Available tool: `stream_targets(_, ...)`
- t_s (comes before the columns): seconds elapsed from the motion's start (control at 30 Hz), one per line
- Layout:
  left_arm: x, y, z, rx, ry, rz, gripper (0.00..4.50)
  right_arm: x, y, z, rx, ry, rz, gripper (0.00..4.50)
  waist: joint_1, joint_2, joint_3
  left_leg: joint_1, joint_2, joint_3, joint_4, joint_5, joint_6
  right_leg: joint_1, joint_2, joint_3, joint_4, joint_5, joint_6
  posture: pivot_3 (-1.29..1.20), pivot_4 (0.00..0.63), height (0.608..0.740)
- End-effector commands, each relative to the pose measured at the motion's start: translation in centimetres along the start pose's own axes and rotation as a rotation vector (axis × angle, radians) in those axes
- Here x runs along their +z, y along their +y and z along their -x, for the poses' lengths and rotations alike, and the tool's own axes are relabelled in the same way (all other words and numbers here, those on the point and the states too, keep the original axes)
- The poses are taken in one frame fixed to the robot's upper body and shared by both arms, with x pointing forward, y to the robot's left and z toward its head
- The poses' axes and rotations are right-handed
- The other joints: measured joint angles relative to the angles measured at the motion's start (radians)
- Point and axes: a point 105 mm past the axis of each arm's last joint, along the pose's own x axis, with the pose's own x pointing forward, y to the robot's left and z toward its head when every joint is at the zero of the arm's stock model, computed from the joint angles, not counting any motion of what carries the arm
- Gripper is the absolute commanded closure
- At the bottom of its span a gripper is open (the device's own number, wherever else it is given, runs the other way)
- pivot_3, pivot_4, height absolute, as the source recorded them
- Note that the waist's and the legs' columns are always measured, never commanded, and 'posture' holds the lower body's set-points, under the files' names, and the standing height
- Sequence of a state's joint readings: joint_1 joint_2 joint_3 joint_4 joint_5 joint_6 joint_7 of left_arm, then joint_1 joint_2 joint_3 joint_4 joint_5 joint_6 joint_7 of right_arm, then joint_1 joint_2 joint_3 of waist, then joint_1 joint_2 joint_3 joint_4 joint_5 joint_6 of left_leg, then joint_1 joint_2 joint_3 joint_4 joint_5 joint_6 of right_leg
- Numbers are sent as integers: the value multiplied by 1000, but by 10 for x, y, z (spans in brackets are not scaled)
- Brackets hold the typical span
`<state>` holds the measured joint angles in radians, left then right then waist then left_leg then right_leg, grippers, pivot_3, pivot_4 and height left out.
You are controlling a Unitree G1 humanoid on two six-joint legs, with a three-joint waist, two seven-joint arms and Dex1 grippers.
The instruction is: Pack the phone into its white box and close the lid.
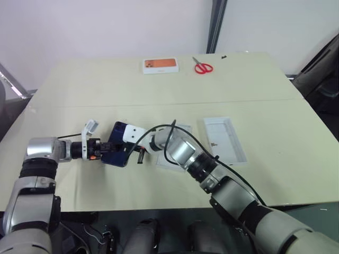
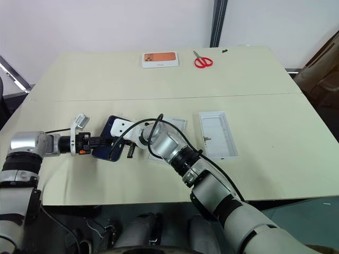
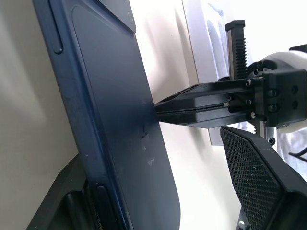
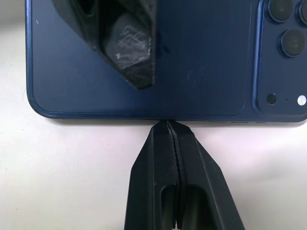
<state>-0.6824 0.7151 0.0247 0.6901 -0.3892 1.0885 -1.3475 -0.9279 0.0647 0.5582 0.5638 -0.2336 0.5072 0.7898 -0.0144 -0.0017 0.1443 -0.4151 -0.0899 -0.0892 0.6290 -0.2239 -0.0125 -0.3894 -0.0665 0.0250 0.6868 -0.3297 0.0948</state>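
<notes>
The dark navy phone point(image 1: 117, 133) is left of the table's middle, its glossy back and camera cluster point(image 4: 283, 28) facing my right wrist camera. My left gripper point(image 1: 109, 150) is open and straddles the phone. One finger point(image 3: 62, 201) is against one face and the other finger point(image 3: 259, 177) stands off the back with a gap. My right gripper point(image 4: 168, 127) is shut, its joined tips touching the phone's long edge. The lid point(image 1: 225, 138) lies open side up, white inside, to the right. A flat white piece point(image 2: 170, 126) lies under my right forearm; whether it is the white box I cannot tell.
An orange-topped white box point(image 1: 160, 65) and red scissors point(image 1: 202, 67) lie along the table's far edge. A seam point(image 1: 238, 100) crosses the table point(image 1: 79, 84) between them and the phone. My right forearm reaches across the near middle.
</notes>
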Motion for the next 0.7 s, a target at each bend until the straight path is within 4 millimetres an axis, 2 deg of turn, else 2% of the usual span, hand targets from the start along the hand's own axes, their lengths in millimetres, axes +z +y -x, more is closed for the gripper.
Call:
stream_targets(0.03,-11,15,1,57,1,75,1013,-3,1,0,-6,6,20,4475,-1,0,0,0,0,0,0,0,0,0,0,0,0,0,0,0,150,734)
stream_targets(0.33,-4,16,16,61,-43,92,1013,1,1,1,-6,-7,9,4475,-7,0,0,0,1,0,-1,0,0,-1,1,0,0,0,0,0,150,734)
stream_targets(0.43,-7,16,16,52,-40,111,1894,3,2,1,-2,-12,13,4500,-13,0,0,0,1,0,-1,0,0,-1,1,0,0,0,0,0,150,734)
stream_targets(0.47,-8,16,15,50,-38,113,2342,3,2,1,-2,-10,16,4500,-16,0,0,0,1,0,-1,0,0,-2,1,0,0,0,0,0,150,734)
stream_targets(0.7,-9,15,17,42,-44,124,2342,-2,3,1,-1,2,22,4500,-26,0,0,-1,1,-1,-2,0,-1,-2,1,0,0,0,0,0,150,734)
